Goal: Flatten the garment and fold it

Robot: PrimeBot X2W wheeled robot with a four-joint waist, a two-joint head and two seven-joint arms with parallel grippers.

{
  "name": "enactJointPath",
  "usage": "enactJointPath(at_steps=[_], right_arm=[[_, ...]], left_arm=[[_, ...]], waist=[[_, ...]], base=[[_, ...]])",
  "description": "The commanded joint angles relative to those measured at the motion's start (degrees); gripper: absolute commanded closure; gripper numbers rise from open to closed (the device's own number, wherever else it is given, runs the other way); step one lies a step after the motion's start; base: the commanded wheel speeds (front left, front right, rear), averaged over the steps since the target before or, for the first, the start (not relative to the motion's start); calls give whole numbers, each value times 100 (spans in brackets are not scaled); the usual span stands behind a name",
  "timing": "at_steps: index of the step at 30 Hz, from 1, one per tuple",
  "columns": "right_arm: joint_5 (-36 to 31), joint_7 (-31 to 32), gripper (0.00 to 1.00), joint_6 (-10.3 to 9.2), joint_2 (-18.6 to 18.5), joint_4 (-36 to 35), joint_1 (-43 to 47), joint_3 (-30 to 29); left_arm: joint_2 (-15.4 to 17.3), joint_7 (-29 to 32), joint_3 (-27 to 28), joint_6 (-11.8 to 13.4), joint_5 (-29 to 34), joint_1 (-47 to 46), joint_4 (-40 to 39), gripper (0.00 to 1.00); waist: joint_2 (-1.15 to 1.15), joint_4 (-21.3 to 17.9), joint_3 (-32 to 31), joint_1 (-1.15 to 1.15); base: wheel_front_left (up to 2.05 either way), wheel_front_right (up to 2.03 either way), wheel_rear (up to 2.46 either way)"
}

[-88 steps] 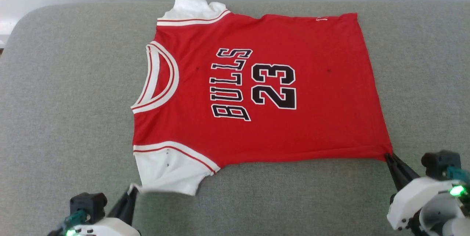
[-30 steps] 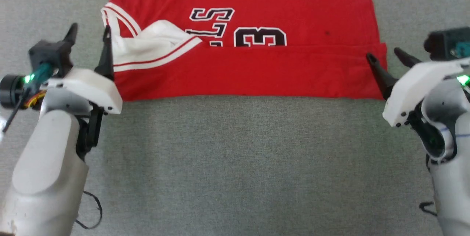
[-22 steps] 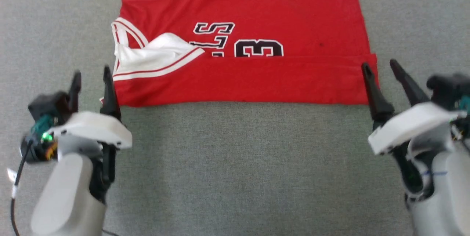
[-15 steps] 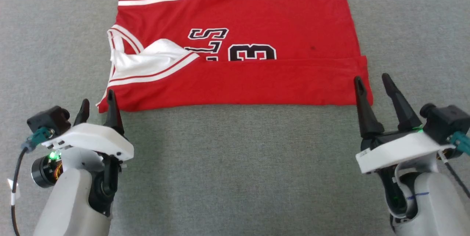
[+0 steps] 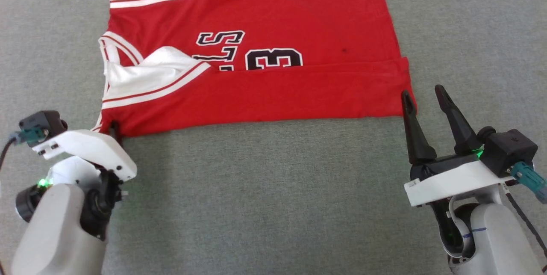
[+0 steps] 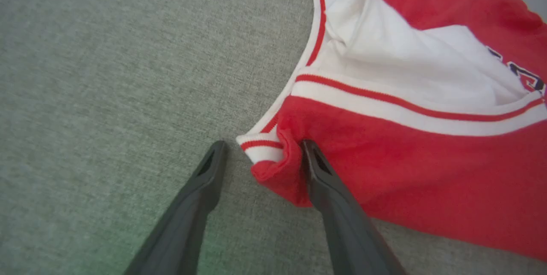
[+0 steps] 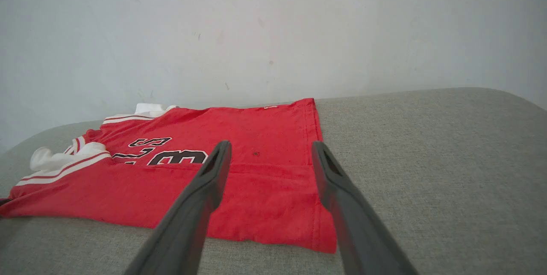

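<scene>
At the near left, the left gripper (image 6: pixel 263 146) stands with its jaws parted, not clamped. One finger presses into the red cloth and the other rests on the grey padded surface (image 5: pixel 265 189), so the bunched near-left corner of the garment (image 5: pixel 265 95) sits between them, seemingly ready to be pinched. The garment lies sideways in the middle, collar to the left and hem to the right. Its near long edge is folded over the chest, so the white sleeve (image 5: pixel 149 69) lies across the front and the fold covers half the lettering. At the near right, the right gripper (image 5: pixel 423 92) is spread wide just beside the hem corner, probably placed so both ends lift together for another lengthwise fold.
</scene>
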Motion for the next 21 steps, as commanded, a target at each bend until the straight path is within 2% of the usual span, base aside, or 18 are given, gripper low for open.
enactJointPath(at_steps=[1,4,9,13,21], right_arm=[[-49,16,0,-10,18,-23,-22,-19],[-230,148,0,-10,19,-5,-126,-121],[-272,733,0,-10,19,253,-387,-430],[-192,1868,0,-10,20,657,-815,-651],[-520,4371,0,-10,20,1306,-1467,-939]], left_arm=[[-70,167,-129,-12,14,91,152,100],[33,395,-288,-96,48,141,44,100],[42,374,-381,-145,96,161,-74,100],[26,297,-466,-206,146,123,-126,100],[-69,150,-593,-318,174,2,-128,100]], waist=[[0,-22,14,1],[0,-17,23,1],[0,59,34,1],[0,154,55,1],[0,359,151,1]], base=[[0,0,0],[0,0,0],[0,0,0],[0,0,0],[0,0,0]])
